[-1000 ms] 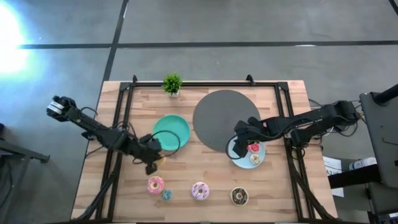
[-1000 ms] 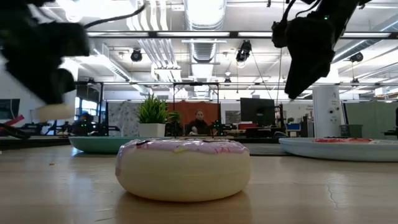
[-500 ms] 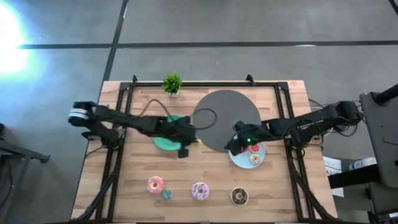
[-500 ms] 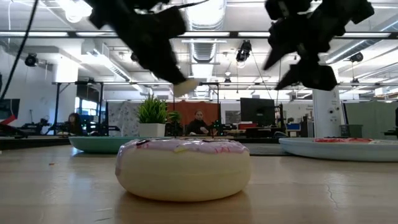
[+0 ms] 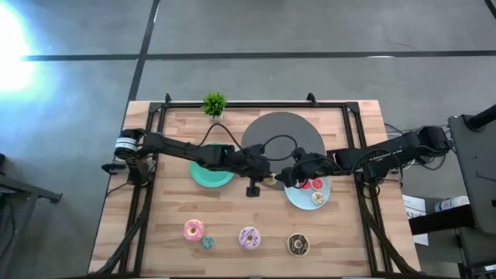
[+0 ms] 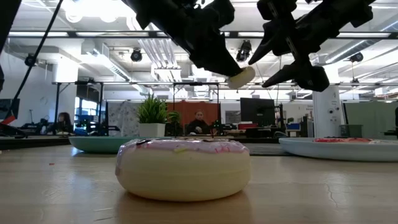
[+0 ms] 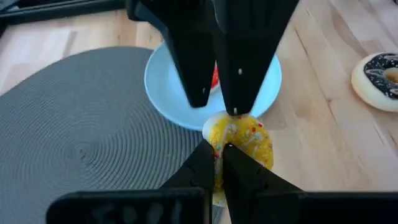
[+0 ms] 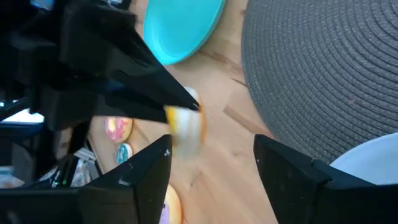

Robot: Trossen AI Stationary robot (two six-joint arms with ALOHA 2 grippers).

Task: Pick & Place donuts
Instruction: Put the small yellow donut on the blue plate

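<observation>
Clamped on its rim, the yellow mini donut (image 7: pixel 239 144) was held tilted above the desk (image 5: pixel 356 240) by the left pincer (image 7: pixel 214 163); the right pincer (image 8: pixel 211 165) was spread wide beside it.

Wood-slat table (image 5: pixel 155 232) with black frame rails. Directly on it: grey round mat (image 5: pixel 280 139), green plate (image 5: pixel 208 172) beside the mat, light-blue plate (image 5: pixel 302 198) at the mat's edge, small potted plant (image 5: pixel 215 103) at the far edge. Near-edge row, well clear of both sets of jaws: pink donut (image 5: pixel 194 229), teal mini donut (image 5: pixel 208 242) touching it, sprinkled pink-white donut (image 5: pixel 249 237), chocolate donut (image 5: pixel 297 244). The jaws meet over the grey mat between the two plates.
</observation>
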